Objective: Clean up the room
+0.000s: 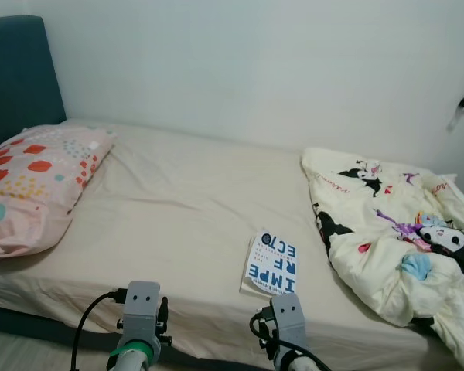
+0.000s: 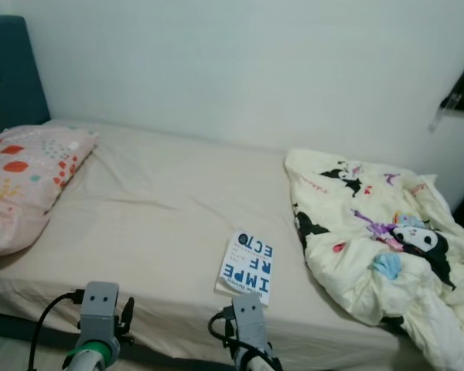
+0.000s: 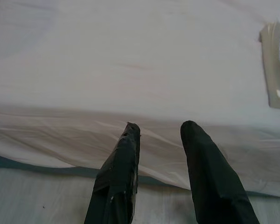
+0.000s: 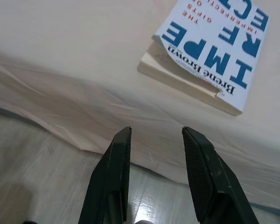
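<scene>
The robot has two arms. Each one ends in a small grey box at the wrist. The left wrist box [image 1: 142, 303] has two little dark dots on its face, like tiny eyes. A thin black cable [image 1: 90, 315] loops out from its side and curves down. Below the box there is a silver part with a bit of green on it. The right wrist box [image 1: 288, 315] is grey too, with two dots, and black cable curls beside it.

The left gripper [image 3: 161, 133] has two long black fingers. They are wide at the base and get thin at the tips. The right gripper [image 4: 156, 133] looks the same, black and a little shiny.
</scene>
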